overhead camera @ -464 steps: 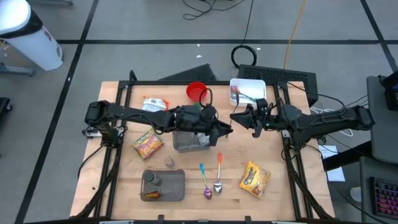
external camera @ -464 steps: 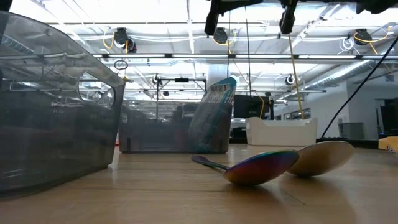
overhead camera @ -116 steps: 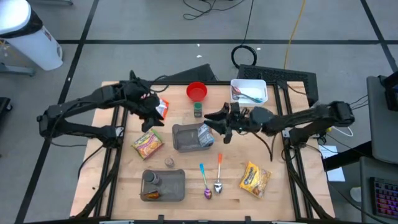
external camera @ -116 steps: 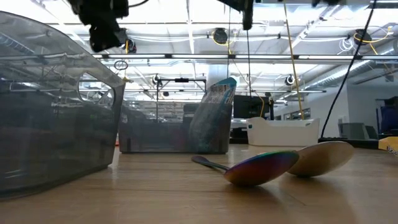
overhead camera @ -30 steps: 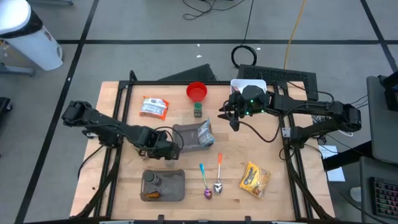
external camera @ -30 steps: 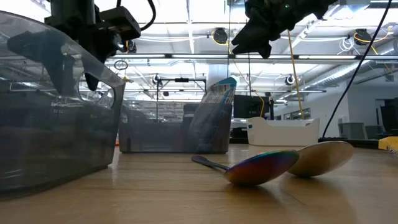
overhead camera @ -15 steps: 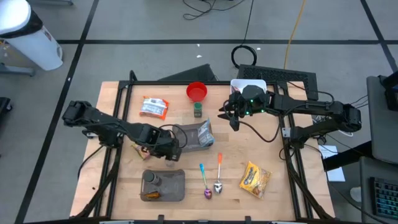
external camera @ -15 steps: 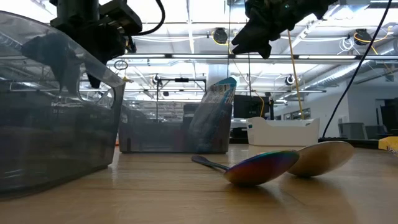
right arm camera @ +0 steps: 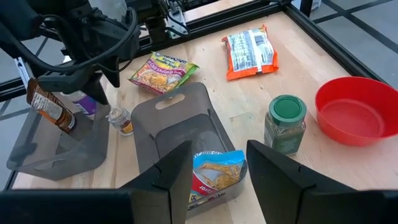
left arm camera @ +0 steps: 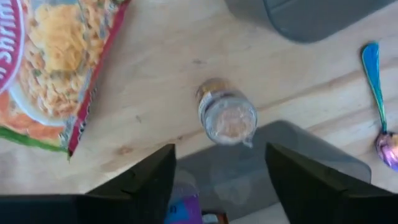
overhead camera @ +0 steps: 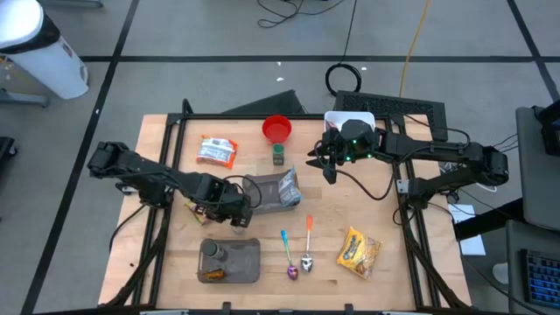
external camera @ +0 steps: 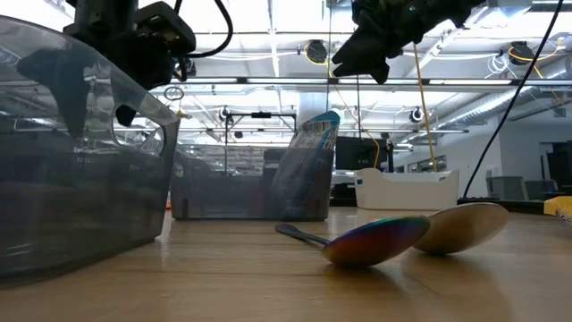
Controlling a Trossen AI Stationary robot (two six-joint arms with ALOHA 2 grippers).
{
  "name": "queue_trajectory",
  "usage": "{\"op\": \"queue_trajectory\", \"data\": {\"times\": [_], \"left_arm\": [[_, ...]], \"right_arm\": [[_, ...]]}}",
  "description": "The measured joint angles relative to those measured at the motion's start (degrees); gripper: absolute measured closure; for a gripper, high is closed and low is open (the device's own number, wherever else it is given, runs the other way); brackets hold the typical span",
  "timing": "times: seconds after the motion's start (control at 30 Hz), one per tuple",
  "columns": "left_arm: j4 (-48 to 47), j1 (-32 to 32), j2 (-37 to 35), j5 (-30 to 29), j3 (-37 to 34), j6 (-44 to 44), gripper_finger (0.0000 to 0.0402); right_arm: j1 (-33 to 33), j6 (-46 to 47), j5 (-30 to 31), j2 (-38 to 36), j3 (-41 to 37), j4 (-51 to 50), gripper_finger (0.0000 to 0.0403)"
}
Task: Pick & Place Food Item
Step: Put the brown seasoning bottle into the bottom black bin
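Observation:
A small clear jar with a clear lid [left arm camera: 227, 115] stands upright on the wood table, between the noodle packet [left arm camera: 50, 68] and the grey tray [overhead camera: 232, 261]. My left gripper [left arm camera: 219, 150] hangs above the jar, pointing down, open, a finger on either side and touching nothing; the high view shows it as my left gripper [overhead camera: 229, 210]. My right gripper [overhead camera: 328, 171] is held high over the table's far middle, open and empty. In the right wrist view the jar [right arm camera: 119, 121] sits under my left arm.
A grey bin [overhead camera: 267, 197] holds a snack bag [overhead camera: 289, 185]. A red bowl [overhead camera: 277, 129], a green-lidded jar [overhead camera: 278, 155] and an orange packet [overhead camera: 217, 150] lie toward the far edge. Two spoons [overhead camera: 297, 254] and a yellow bag [overhead camera: 360, 251] lie near the front right.
My left gripper has moved across and down to above the small jar and has turned a lot. The jar and the other things have not moved.

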Motion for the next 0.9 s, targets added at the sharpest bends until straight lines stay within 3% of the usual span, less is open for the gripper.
{"op": "queue_trajectory", "data": {"times": [0.2,0.37,0.5,0.63,0.9], "left_arm": [[2.2,0.0,0.0,2.6,0.0,0.4,0.0063],[7.8,-0.8,0.0,-1.9,0.0,0.1,0.0023],[11.4,-1.3,0.0,-6.0,0.0,-2.7,0.001],[8.4,-1.3,1.1,-6.4,0.0,-5.0,0.0009],[9.1,-1.3,6.7,0.5,0.0,-5.3,0.0009]], "right_arm": [[0.0,0.0,0.0,0.0,0.0,0.0,0.0261],[0.0,0.0,0.0,0.0,0.0,0.0,0.0261],[0.0,0.0,0.0,0.0,0.0,-0.1,0.0263],[0.0,0.0,0.0,0.0,0.0,-0.2,0.0263],[0.0,0.0,0.0,0.0,0.0,-0.3,0.0262]]}}
